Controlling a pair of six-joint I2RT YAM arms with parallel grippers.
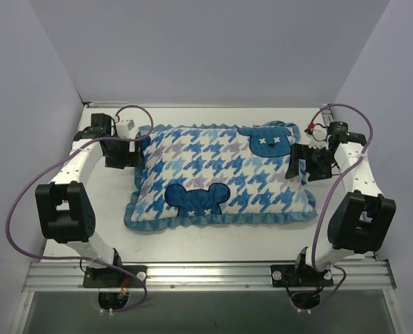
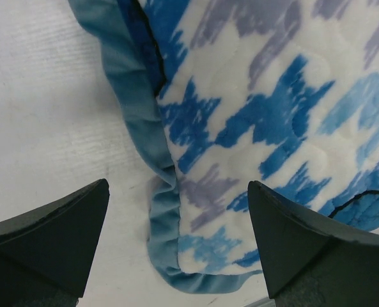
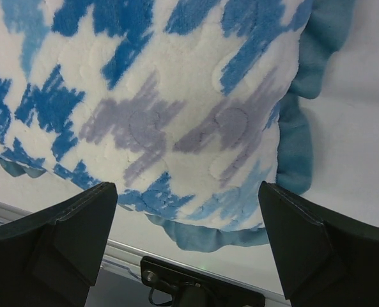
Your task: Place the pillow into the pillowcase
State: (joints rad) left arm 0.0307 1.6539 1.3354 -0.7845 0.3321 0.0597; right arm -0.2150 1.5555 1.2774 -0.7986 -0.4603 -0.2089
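The left gripper [image 2: 177,185] and right gripper [image 3: 188,185] are both gaping wide, gripping nothing. Just beyond their fingertips and stretching between them, the plump pillowcase [image 1: 220,174] is lying flat on the white table [image 1: 213,240].

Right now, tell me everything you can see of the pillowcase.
The pillowcase is a plush, quilted-looking fabric cover in blue, lilac and white houndstooth. It has two dark blue bear faces, one at its far right corner and one near its front left, and a teal ruffled trim all round. It lies flat on the white table, long side across, plump as if filled, though no cushion shows. The open left gripper and right gripper hang over its left and right ends, gripping nothing.
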